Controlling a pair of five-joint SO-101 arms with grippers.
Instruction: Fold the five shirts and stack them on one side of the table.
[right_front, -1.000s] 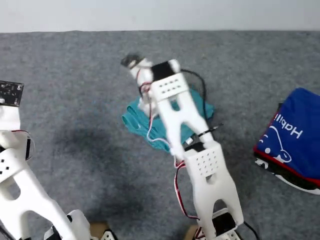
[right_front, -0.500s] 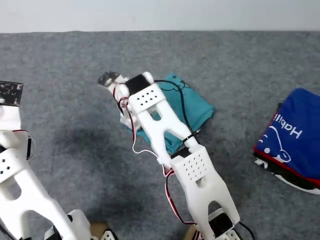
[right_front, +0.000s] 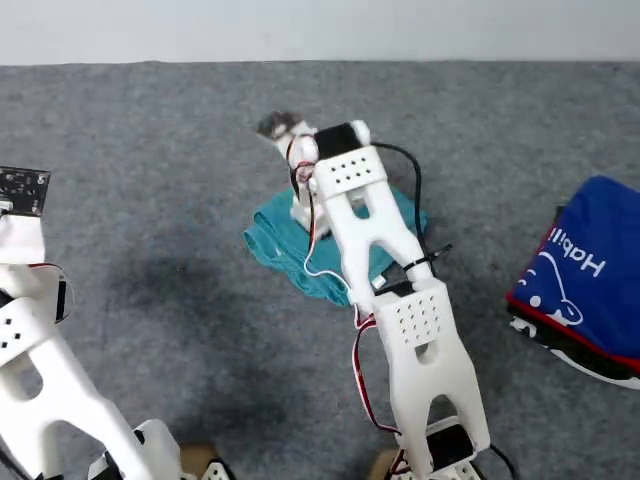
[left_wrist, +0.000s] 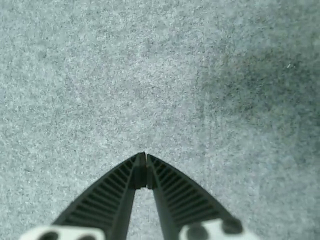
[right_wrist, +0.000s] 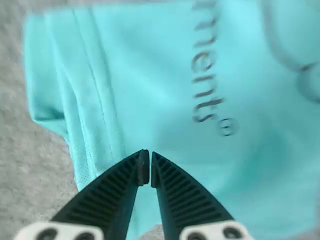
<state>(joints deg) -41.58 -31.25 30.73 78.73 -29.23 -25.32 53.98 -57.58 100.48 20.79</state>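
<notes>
Teal shirt (right_front: 285, 245) lies in a rough folded block near the middle of the grey table (right_front: 150, 150), under the right arm (right_front: 415, 330) and well apart from the stack (right_front: 585, 270) at that arm's side of the table. The right gripper (right_wrist: 146, 160) hangs just over the cloth with its jaws pressed together and nothing between them. The left gripper (left_wrist: 145, 162) is likewise closed and empty, over bare table. The step in hand looks like finishing this shirt and moving it to the stack. To do that well, the right jaws should part first, then bite through all layers at a folded edge, not the top layer alone, so the block does not fall open when lifted. It should then be set squarely on the blue shirt (right_front: 590, 255). Counted: 1 teal shirt loose, 1 stack with 1 blue shirt on top and red, black and white edges beneath it, too bunched to count apart, 2 arms, 2 grippers.
</notes>
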